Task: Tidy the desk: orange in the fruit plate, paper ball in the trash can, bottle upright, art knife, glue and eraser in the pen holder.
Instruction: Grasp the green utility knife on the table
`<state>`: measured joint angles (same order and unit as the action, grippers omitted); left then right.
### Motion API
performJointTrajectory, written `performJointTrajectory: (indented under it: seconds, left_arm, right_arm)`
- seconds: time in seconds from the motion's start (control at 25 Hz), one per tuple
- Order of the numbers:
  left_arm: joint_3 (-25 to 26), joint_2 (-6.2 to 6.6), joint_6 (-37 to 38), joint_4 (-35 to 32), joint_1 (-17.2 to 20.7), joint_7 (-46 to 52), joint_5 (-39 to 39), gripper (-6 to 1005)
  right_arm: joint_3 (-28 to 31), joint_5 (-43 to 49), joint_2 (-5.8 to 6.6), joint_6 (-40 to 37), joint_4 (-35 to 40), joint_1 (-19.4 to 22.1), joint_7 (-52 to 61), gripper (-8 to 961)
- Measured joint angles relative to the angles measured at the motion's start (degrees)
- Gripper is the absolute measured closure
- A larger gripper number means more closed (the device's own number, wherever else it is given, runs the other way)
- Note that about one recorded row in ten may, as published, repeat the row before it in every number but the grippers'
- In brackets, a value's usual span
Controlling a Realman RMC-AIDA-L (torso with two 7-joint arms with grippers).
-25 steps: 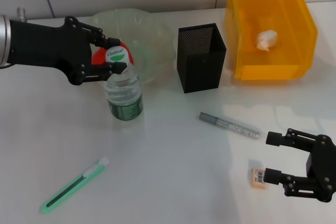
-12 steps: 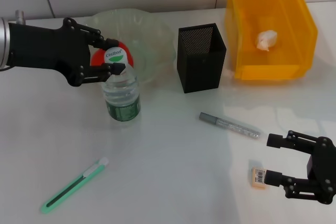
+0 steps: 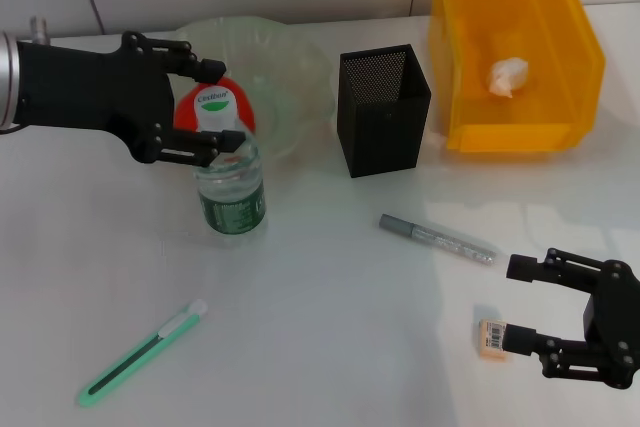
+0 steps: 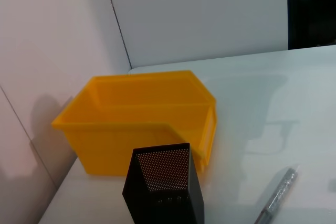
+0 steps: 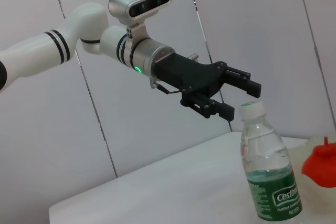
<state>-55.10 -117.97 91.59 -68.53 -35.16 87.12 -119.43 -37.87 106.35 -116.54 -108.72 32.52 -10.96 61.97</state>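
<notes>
Standing upright on the desk (image 3: 330, 347), the bottle (image 3: 229, 172) occupies the 9 o'clock half of the head view, its white cap between the spread fingers of the left tool (image 3: 214, 103), which sits open at the cap without gripping it. At 12 o'clock from the bottle, the fruit plate (image 3: 290, 62) holds the orange (image 3: 190, 105), partly hidden behind the cap. At 3 o'clock from the plate stands the black mesh pen holder (image 3: 384, 109), and beyond it the yellow trash can (image 3: 512, 47) with the paper ball (image 3: 506, 75) inside. The grey glue stick (image 3: 436, 238) lies flat at 6 o'clock from the holder. The green art knife (image 3: 142, 353) lies at 7 o'clock. The right tool (image 3: 520, 297) hovers at 4 o'clock, jaws wide, with the eraser (image 3: 492, 336) just beside its lower finger.
</notes>
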Motion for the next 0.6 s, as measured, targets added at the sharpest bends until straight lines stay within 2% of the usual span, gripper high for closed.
performJointTrajectory:
  seconds: [0.12,0.16,0.32,0.36,0.44,0.52,0.6]
  left_arm:
    - [0.1,0.04,0.6,-0.3,-0.2,0.0,0.6,313]
    - [0.6,0.2,1.4,-0.8,-0.2,0.5,2.1,225]
    - [1.2,0.31,2.6,-2.0,-0.3,2.8,3.7,225]
    - [0.9,0.13,3.1,-5.2,-0.5,9.0,3.6,226]
    - [0.9,0.13,3.1,-5.2,-0.5,9.0,3.6,226]
    - [-2.6,-0.23,4.1,-10.8,0.7,15.1,3.2,226]
    - [-3.7,-0.28,4.3,-12.0,1.1,16.5,3.2,226]
  right_arm:
    - [0.0,0.0,0.0,0.0,0.0,0.0,0.0,155]
    - [0.2,0.0,0.02,0.0,0.0,0.0,0.0,155]
    - [0.5,-0.2,0.06,0.0,0.2,0.1,0.0,155]
    - [1.1,-0.4,0.07,0.0,0.5,0.3,0.0,155]
    - [2.5,-0.4,0.1,0.0,0.8,0.4,0.0,155]
    - [3.2,-0.3,0.21,0.0,0.9,0.4,0.0,155]
    - [4.0,-0.1,0.48,0.0,1.0,0.4,0.0,155]
